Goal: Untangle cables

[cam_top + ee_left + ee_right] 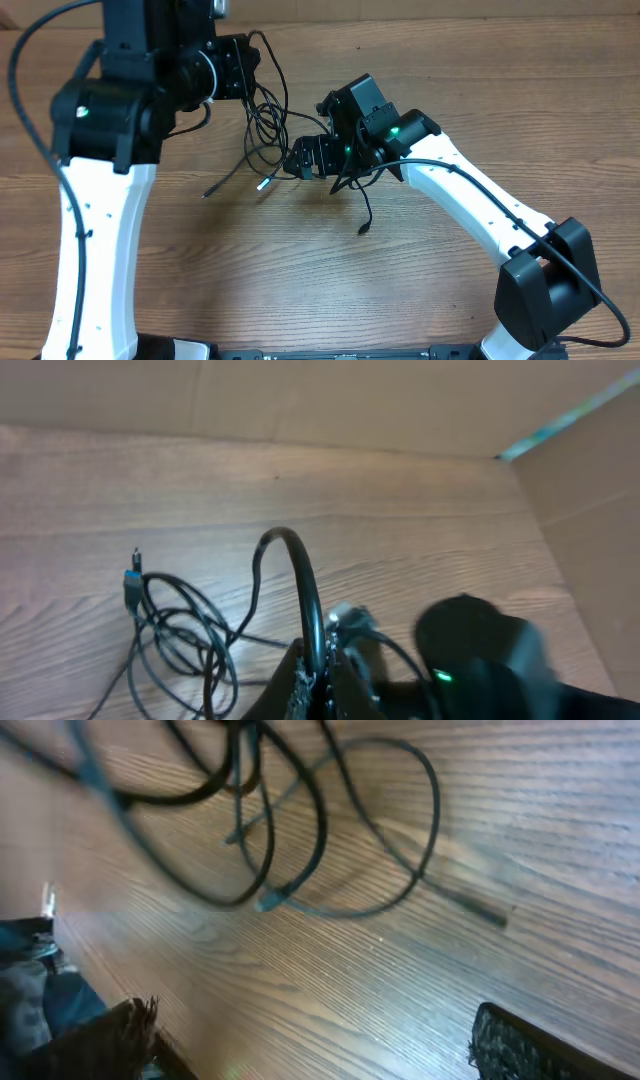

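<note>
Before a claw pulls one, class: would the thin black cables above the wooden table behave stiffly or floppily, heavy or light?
Probably floppy: the thin black cables hang in loose, curling loops above the wooden table. Likely light, since the strands look very thin. Pulling one may well drag others along, because the loops cross over each other.
</note>
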Tool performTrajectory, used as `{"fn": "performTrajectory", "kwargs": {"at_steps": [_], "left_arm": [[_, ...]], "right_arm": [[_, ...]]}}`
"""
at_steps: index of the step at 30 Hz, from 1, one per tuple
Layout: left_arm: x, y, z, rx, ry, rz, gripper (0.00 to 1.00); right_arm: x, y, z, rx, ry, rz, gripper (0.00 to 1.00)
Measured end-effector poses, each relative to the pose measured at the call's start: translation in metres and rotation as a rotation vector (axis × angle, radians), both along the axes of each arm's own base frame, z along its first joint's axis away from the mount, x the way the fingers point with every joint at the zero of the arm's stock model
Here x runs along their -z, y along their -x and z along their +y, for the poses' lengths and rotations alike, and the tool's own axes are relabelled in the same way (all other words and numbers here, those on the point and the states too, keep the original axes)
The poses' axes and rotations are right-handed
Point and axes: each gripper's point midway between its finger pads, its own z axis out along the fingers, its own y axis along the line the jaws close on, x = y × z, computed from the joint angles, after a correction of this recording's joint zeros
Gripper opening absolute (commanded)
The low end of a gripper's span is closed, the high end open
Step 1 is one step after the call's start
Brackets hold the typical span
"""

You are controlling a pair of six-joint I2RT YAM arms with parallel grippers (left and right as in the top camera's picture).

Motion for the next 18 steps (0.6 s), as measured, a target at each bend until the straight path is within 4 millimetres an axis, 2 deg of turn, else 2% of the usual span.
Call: {"fn": "performTrajectory", "kwargs": {"at_steps": [2,6,9,14,18], "left_arm": [[-0.014,0.008,0.000,0.006,0.009,-0.022,0.04],[-0.023,0.019,0.001,0.019,0.007,-0.038,0.04],[-0.021,0.026,0.002,0.035,-0.012,-0.029,0.04],[-0.016,0.031,0.001,0.068,-0.034,-0.015,0.04],[-0.019,0.032,-0.004,0.094,-0.020,-0.023,0.04]], "right_arm": [[-0.003,-0.003,0.003,-0.003,-0.014,-0.015,1.00],[-0.010,-0.011,0.007,0.002,-0.053,-0.045,1.00],[-0.021,-0.020,0.010,0.010,-0.122,-0.054,1.00],[-0.052,-0.036,0.005,-0.025,-0.319,-0.051,1.00],[-0.074,-0.038,0.002,-0.082,-0.444,-0.054,1.00]]}}
